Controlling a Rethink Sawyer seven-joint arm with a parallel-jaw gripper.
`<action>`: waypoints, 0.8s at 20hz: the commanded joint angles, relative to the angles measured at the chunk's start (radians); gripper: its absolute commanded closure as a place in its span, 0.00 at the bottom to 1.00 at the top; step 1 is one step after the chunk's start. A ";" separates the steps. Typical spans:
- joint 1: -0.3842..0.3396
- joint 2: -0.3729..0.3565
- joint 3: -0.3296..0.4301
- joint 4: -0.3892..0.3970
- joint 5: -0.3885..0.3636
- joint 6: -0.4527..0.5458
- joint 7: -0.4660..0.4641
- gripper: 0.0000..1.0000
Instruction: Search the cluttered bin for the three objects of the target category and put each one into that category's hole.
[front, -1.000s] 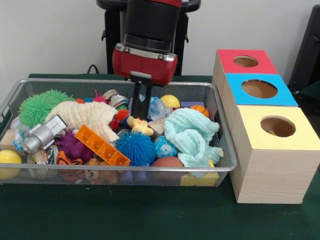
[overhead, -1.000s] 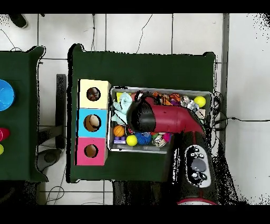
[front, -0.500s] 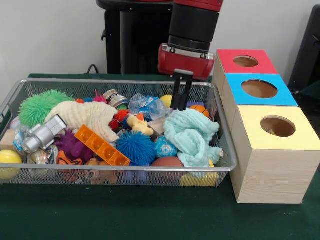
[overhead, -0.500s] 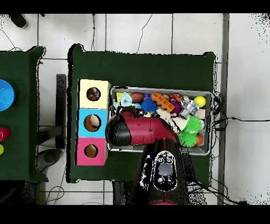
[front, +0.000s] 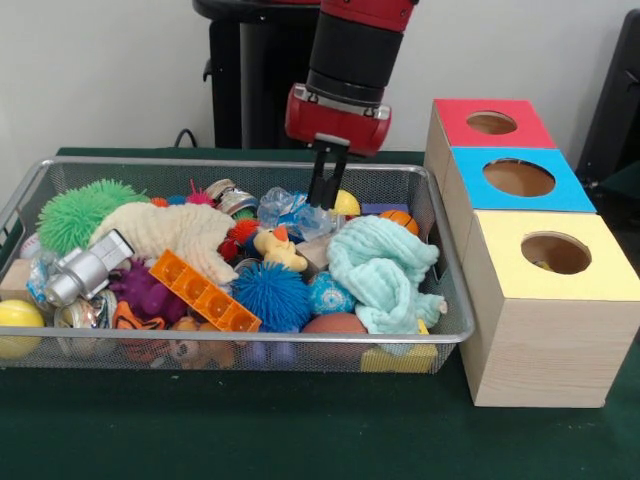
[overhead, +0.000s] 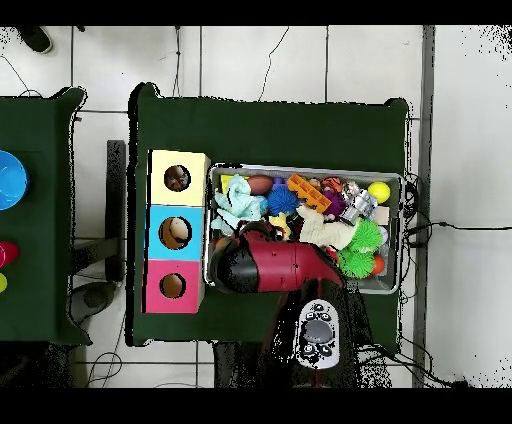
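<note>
My gripper (front: 321, 203) hangs shut and empty over the back of the wire bin (front: 455, 325), its black fingers (front: 327, 175) pressed together. The tips are just above a crinkled blue plastic bag (front: 292, 213), beside a yellow ball (front: 346, 203). The bin holds a toy duck (front: 278, 250), a blue spiky ball (front: 270, 296), a teal cloth (front: 385, 268), a small basketball (front: 401, 218), a cream plush (front: 170, 232) and a green spiky ball (front: 85, 211). To the right stand the red box (front: 492, 122), blue box (front: 518, 178) and yellow box (front: 555, 254), each with a round hole. In the overhead view the arm (overhead: 275, 265) covers the gripper.
An orange block (front: 203, 291), a silver toy (front: 88, 268), a purple toy (front: 146, 291) and another yellow ball (front: 18, 325) crowd the bin's left half. The three boxes (overhead: 177, 232) stand right against the bin's end (overhead: 209, 225). Green cloth covers the table (front: 250, 420).
The gripper came down a little and moved away from the duck, towards the back of the bin. The duck stayed in the bin.
</note>
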 joint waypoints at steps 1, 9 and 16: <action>0.025 0.139 -0.043 0.035 0.018 -0.145 0.217 1.00; 0.114 0.232 -0.070 0.046 0.144 -0.224 0.282 1.00; -0.023 0.103 -0.038 0.070 0.048 -0.124 0.096 1.00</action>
